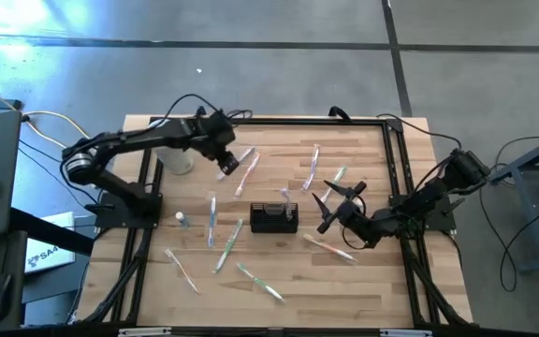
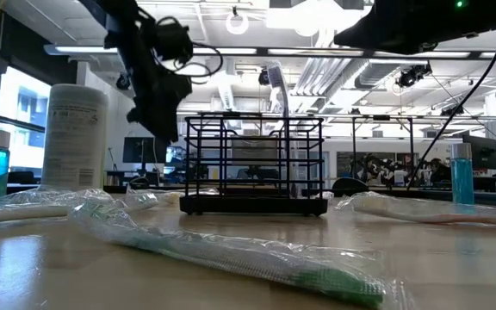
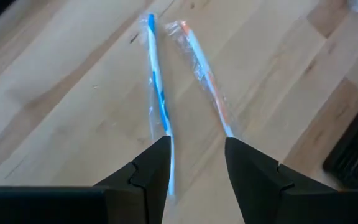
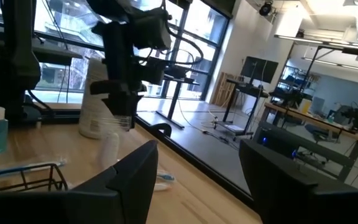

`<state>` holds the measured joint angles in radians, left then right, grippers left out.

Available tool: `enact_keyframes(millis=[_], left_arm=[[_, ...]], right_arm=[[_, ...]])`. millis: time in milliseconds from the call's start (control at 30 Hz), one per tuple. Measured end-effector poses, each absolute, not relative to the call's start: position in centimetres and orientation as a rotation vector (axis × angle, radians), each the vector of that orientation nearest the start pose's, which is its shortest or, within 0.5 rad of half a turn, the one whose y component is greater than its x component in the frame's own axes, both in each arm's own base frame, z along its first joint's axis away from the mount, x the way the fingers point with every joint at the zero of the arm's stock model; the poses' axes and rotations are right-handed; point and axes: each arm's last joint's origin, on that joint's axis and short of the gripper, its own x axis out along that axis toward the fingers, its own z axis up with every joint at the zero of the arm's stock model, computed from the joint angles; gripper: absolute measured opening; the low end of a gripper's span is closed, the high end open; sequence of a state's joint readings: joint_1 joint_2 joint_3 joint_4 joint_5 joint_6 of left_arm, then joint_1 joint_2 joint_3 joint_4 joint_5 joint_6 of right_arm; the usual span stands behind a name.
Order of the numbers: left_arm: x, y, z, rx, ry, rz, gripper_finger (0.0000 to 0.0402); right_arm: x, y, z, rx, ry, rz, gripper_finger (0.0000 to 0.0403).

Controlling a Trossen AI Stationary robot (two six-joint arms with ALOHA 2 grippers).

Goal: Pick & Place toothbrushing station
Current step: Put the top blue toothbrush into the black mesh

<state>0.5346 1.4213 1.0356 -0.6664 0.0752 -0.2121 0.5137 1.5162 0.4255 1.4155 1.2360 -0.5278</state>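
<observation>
Overhead: the left arm reaches from the frame's left toward upper centre, its left tool (image 1: 226, 165) spread above two wrapped toothbrushes, one blue (image 3: 157, 93) and one orange (image 3: 205, 78), holding neither. The right arm bends in from the right; its right tool (image 1: 333, 204) hangs spread and empty right of centre. The small black rectangular wire caddy (image 1: 274, 217) stands at the centre of the wooden worktop (image 1: 363, 281), one toothbrush upright inside. A white cylindrical container (image 1: 178, 159) stands beside the left arm, upper left.

caddy (image 1: 274, 217) — black mesh | table (image 1: 363, 281) — pale wood | bottle (image 2: 75, 138) — white
</observation>
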Motion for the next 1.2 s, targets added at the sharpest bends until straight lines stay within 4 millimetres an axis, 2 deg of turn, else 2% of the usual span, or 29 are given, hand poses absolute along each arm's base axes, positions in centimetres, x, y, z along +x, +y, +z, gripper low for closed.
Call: enact_keyframes(millis=[100, 400, 633, 1200], left_arm=[[24.2, 14.6, 23.6, -0.525, 0.993, 0.528, 0.0151], [25.7, 13.9, 20.8, -0.541, 1.126, 0.490, 0.0151], [26.5, 14.5, 18.6, -0.513, 1.189, 0.540, 0.0152], [27.5, 15.1, 15.1, -0.499, 1.292, 0.547, 0.0152]], right_arm=[[22.7, 9.7, 20.2, -0.252, -0.016, -0.746, 0.0220], [22.7, 9.7, 20.2, -0.248, -0.017, -0.746, 0.0220], [22.7, 9.7, 20.2, -0.246, -0.018, -0.746, 0.0220], [22.7, 9.6, 20.0, -0.256, 0.001, -0.764, 0.0220]])
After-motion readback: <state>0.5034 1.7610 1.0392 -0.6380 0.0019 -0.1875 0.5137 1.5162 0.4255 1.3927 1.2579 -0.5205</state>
